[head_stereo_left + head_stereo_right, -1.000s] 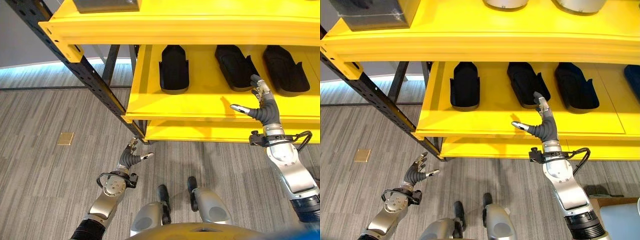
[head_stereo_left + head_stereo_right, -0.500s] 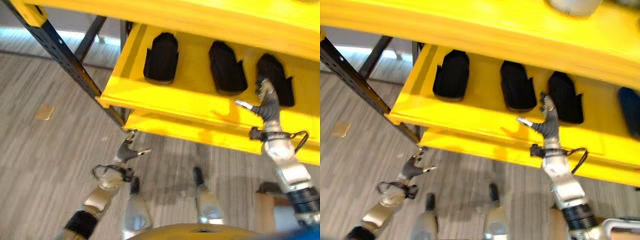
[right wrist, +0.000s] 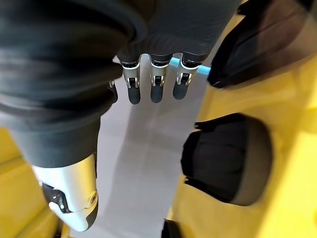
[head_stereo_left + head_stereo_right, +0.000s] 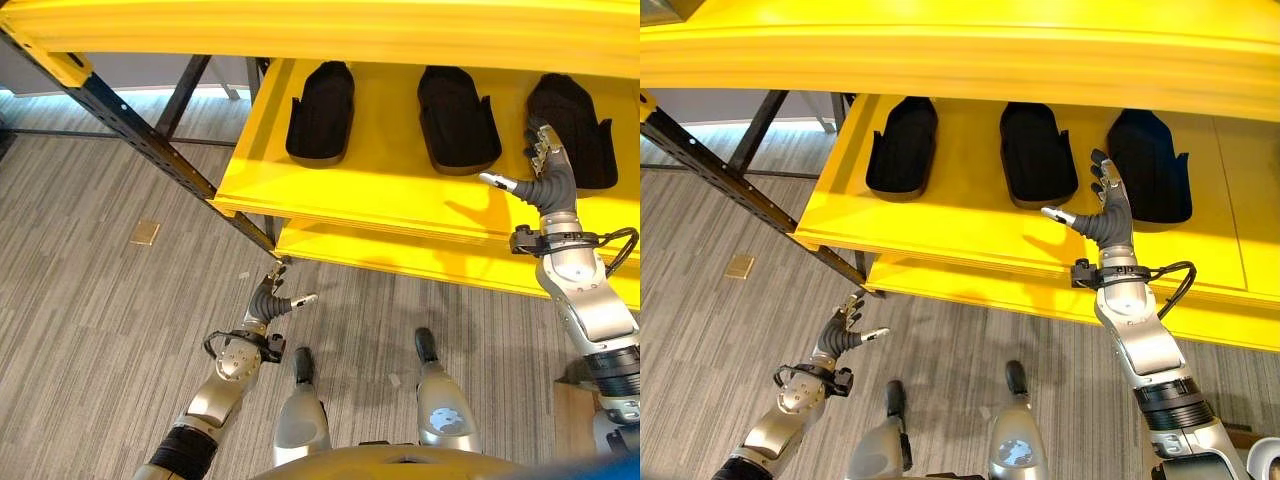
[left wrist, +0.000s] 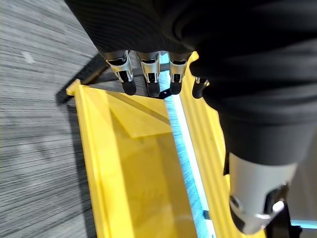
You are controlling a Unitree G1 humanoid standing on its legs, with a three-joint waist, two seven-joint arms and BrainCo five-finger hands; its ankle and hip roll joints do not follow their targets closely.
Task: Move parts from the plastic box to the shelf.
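— Fingers [image 4: 1102, 178] on the right hand [image 4: 1106, 215] are spread and nearly straight, thumb out to the side, with nothing between them. It hangs above the front of the shelf [image 4: 960, 222], just beside the right part [image 4: 1150, 165].

— And the left hand [image 4: 843, 335]?

— Low over the floor [image 4: 90, 330], fingers loosely open, thumb out, also empty.

— Where are the parts, then?

— Three dark moulded ones lie in a row on the yellow tray: the left part [image 4: 902, 147], the middle part [image 4: 1037, 153] and the right one, well apart from each other. I can't spot the plastic box.

— So which step is this?

— I'd judge a placing is done: the right hand is clear of the row and carries nothing. It looks like the gap between a drop-off and the next pick-up.

— What does the next move need?

— Probably drawing the arm out from under the upper shelf without brushing the parts, then turning to wherever the box sits to fetch another.
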